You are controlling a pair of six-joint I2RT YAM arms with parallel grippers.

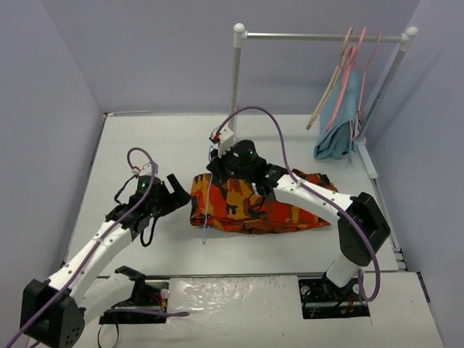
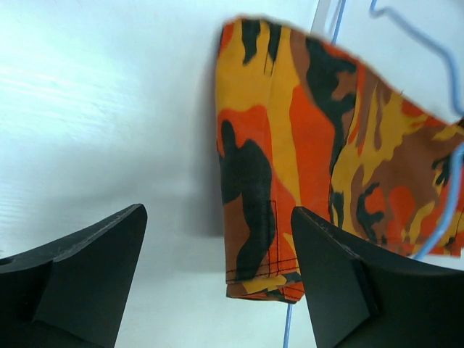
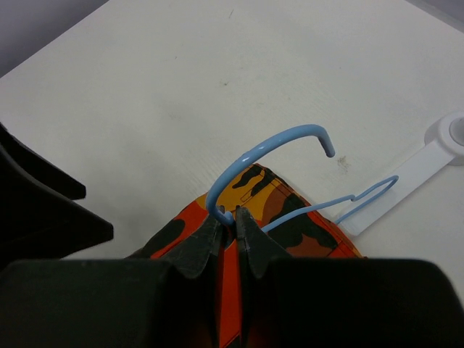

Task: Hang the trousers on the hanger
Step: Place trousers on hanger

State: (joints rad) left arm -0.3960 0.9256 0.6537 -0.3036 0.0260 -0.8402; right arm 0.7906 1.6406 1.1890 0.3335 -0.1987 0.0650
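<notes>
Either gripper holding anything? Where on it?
Right gripper pinches the hanger at the base of its hook; left gripper is open, holding nothing.

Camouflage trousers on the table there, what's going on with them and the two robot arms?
The right arm has its jaws shut on the neck of the blue wire hanger, just below the hook. The trousers lie folded on the table and appear to be draped over the hanger's wire. The left arm sits beside their left end with its jaws open, holding nothing.
</notes>
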